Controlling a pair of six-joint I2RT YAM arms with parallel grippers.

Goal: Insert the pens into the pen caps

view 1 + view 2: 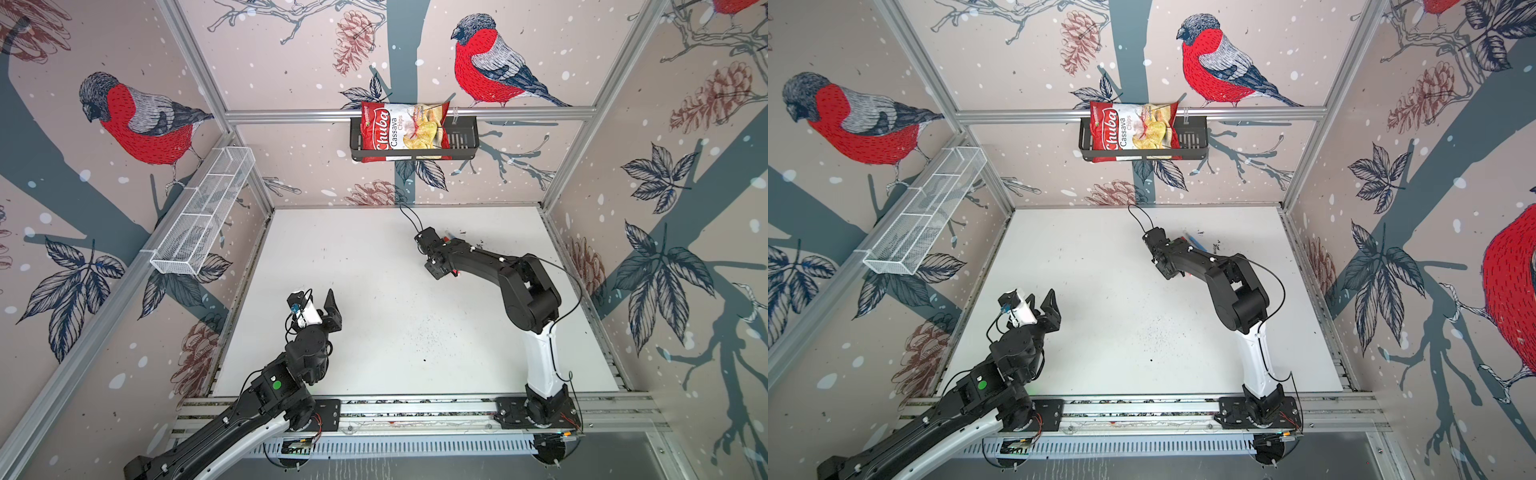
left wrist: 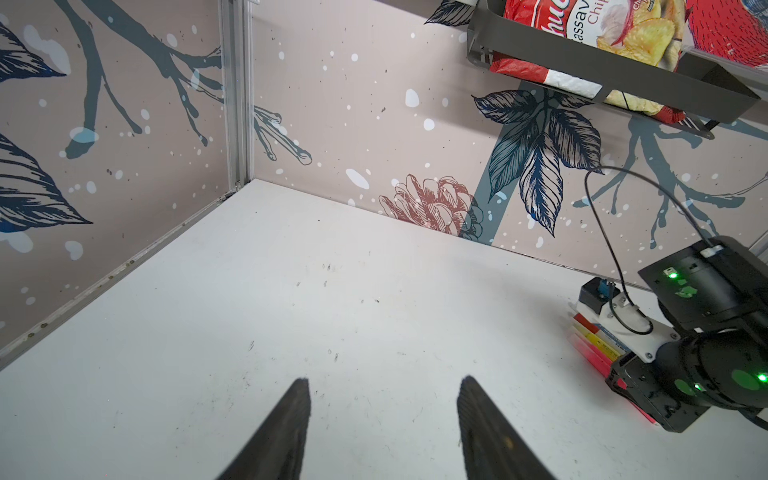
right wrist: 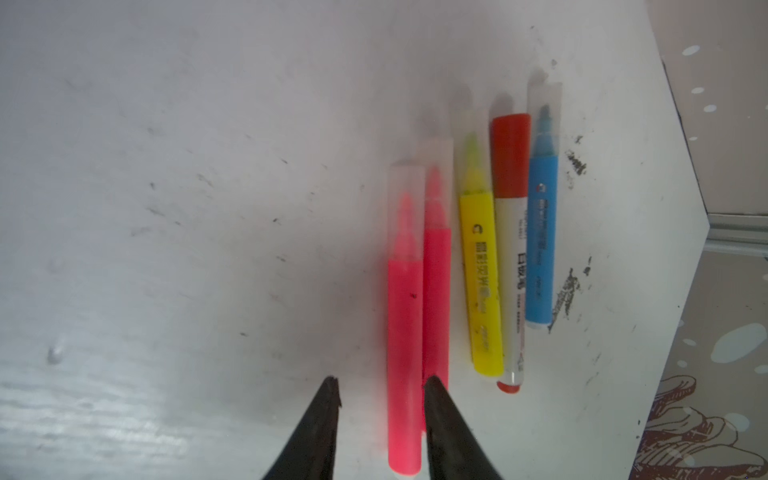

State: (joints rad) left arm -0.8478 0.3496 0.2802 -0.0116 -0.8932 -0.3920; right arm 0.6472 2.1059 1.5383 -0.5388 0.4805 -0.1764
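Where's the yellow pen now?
In the right wrist view, the yellow pen lies back right on the table, between a pink pen and the white-barrelled pen.

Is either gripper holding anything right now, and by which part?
Nothing is held. Left gripper open and empty; right gripper open around the tail of the outer pink pen, which lies on the table.

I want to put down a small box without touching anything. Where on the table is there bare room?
The table is bare in the middle, between the arms, and in the far left corner ahead of the open left gripper. It is crowded at the far right, where the five pens lie side by side under the right gripper.
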